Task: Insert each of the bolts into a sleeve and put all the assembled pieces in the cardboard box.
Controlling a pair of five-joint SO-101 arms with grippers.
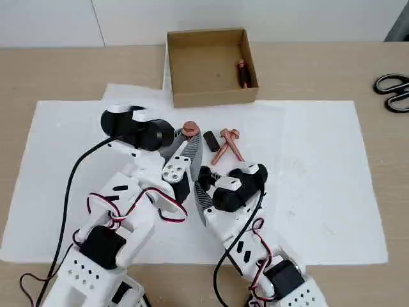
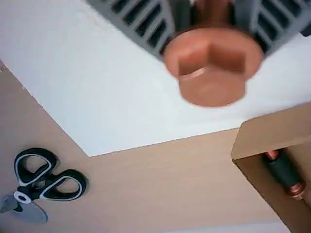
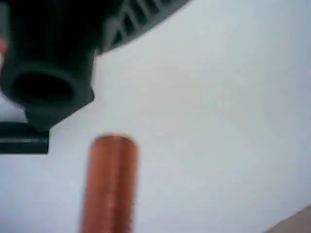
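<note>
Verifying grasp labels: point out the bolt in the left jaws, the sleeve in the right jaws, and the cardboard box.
bolt (image 2: 211, 68), left wrist view, its hexagonal head.
sleeve (image 3: 53, 58), right wrist view, its outer wall.
cardboard box (image 1: 214, 97), high view, its front wall.

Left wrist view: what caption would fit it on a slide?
A pincer grips a copper bolt over white paper; scissors and a cardboard box lie beyond.

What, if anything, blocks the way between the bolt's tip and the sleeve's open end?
Nothing visible does: bare white paper lies behind the gap between the bolt and the sleeve, though the two are offset, not lined up.
</note>
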